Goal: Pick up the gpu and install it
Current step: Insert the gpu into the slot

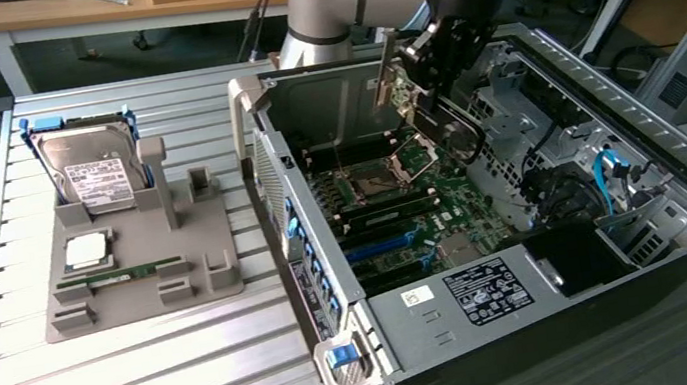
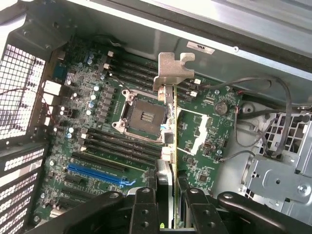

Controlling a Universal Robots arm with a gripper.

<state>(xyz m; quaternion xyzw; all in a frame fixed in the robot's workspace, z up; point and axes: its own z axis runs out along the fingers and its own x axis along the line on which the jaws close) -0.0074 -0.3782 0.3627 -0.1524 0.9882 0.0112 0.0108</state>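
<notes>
The counter [image 1: 141,382] holds 2 containers. Nearest is the big open computer case [image 1: 467,301], with a green motherboard [image 1: 385,197] lying in it. At 9 o'clock from the case in the exterior view sits a grey tray [image 1: 144,301]. In it, near to far, are a slim green memory stick [image 1: 126,275], a square chip [image 1: 86,251] and a silver hard drive [image 1: 91,172] standing up. Farther back, inside the case, the end effector [image 2: 168,195] is half closed, pinching the gpu [image 2: 171,73] by its edge. The gpu hangs over the motherboard.
</notes>
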